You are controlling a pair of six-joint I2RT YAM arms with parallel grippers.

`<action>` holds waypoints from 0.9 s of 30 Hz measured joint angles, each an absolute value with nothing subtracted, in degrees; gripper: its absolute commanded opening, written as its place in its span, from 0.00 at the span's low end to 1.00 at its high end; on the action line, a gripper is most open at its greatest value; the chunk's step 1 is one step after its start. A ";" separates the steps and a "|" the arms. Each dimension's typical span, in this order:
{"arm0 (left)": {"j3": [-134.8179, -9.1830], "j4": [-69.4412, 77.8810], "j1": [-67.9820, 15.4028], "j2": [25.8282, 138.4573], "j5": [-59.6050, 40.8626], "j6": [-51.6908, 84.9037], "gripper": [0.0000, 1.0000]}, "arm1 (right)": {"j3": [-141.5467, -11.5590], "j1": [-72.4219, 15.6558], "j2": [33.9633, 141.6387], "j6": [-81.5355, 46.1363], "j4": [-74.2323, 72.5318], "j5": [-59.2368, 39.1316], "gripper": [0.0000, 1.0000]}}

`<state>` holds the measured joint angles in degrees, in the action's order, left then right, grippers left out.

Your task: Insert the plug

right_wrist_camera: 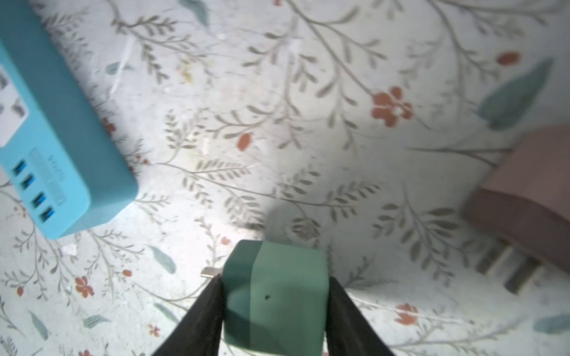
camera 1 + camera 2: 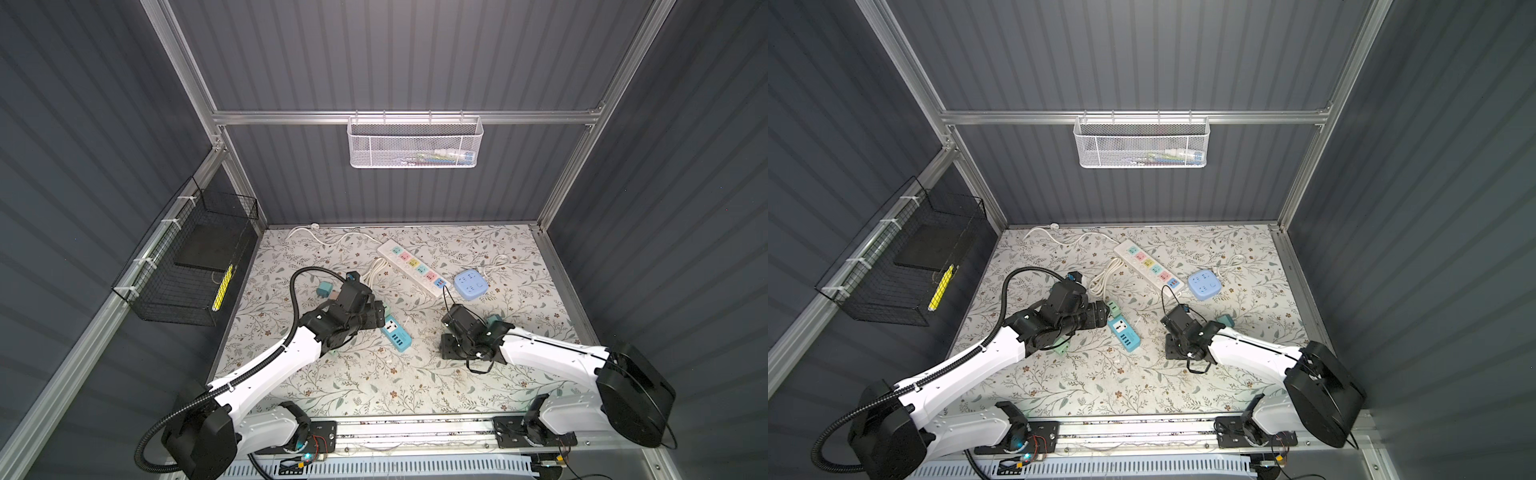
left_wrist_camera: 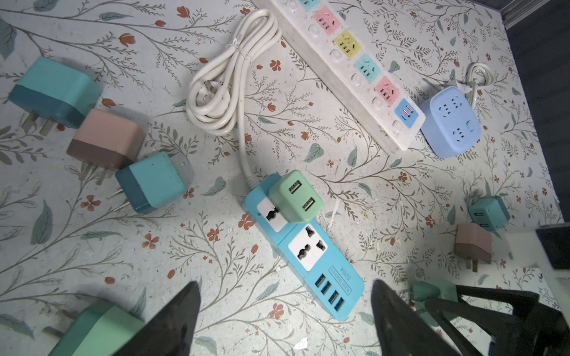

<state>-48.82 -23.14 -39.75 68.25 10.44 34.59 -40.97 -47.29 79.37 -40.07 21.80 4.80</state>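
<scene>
A green cube plug [image 1: 277, 296] sits between the black fingers of my right gripper [image 1: 275, 279], which is shut on its two sides. One metal prong [image 1: 209, 272] shows beside it, low over the floral table. In both top views the right gripper [image 2: 451, 347] hides the plug. The bright blue power strip [image 3: 348, 292] lies to its left, with a light green USB adapter [image 3: 294, 197] standing in its far socket and a free white socket [image 3: 307, 246] beside that. My left gripper [image 3: 284, 283] hovers open by the strip's far end, holding nothing.
A long white power strip [image 2: 413, 268] and a pale blue cube socket [image 2: 470, 284] lie further back. A coiled white cable [image 3: 222, 83] runs to the blue strip. Loose adapters are scattered: teal [image 3: 52, 89], pink [image 3: 105, 138], teal [image 3: 151, 182], pink [image 3: 473, 243].
</scene>
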 measured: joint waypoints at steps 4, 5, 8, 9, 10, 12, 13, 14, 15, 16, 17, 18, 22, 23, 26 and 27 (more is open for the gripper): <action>-48.82 -23.09 -39.75 67.31 10.17 33.43 0.84 | -43.79 -51.37 82.70 -36.58 21.65 5.41 0.52; -48.82 -23.05 -39.75 66.78 10.02 33.08 0.84 | -43.72 -52.45 82.98 -35.86 21.85 5.39 0.52; -48.71 -22.22 -39.75 64.66 9.41 32.08 0.83 | -42.92 -53.71 82.96 -34.63 21.91 5.21 0.53; -48.69 -21.69 -39.75 63.88 9.30 31.81 0.84 | -42.68 -53.74 82.96 -34.20 21.96 5.21 0.54; -48.69 -21.08 -39.75 63.33 9.30 31.62 0.85 | -42.52 -53.74 82.96 -34.00 22.02 5.21 0.56; -48.66 -20.16 -39.75 62.70 9.63 31.59 0.85 | -42.52 -53.67 82.96 -33.43 22.22 5.32 0.62; -48.49 -19.38 -39.75 62.48 10.17 31.62 0.85 | -42.52 -53.67 82.89 -33.01 22.31 5.39 0.65; -48.14 -18.68 -39.75 62.28 10.76 31.66 0.85 | -42.52 -53.67 82.85 -32.99 22.39 5.48 0.67; -47.48 -17.61 -39.75 62.00 11.42 31.68 0.85 | -42.52 -53.67 82.74 -32.80 22.59 5.67 0.68; -46.59 -16.49 -39.75 61.58 12.12 31.68 0.85 | -42.52 -53.67 82.50 -32.75 22.85 5.80 0.69; -45.84 -15.75 -39.75 61.23 12.67 31.68 0.84 | -42.52 -53.67 82.21 -32.80 23.05 5.87 0.70; -45.25 -15.11 -39.75 60.95 13.23 31.73 0.84 | -42.48 -53.67 81.56 -32.84 23.51 6.09 0.71; -44.49 -13.39 -39.75 60.64 15.00 31.68 0.85 | -41.98 -53.67 77.54 -33.23 24.88 6.87 0.74; -44.51 -13.21 -39.75 60.64 15.11 31.68 0.87 | -41.69 -53.67 76.36 -33.41 25.15 7.01 0.75; -45.65 -14.06 -39.72 61.52 13.56 30.92 0.82 | -40.03 -53.67 71.99 -34.54 25.93 7.68 0.76; -46.61 -14.06 -39.64 62.28 11.75 30.33 0.77 | -39.35 -53.67 70.94 -35.29 26.22 7.92 0.76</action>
<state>-46.61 -14.06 -39.64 62.28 11.75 30.33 -39.35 -53.67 70.94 -35.29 26.22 7.92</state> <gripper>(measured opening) 0.841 0.756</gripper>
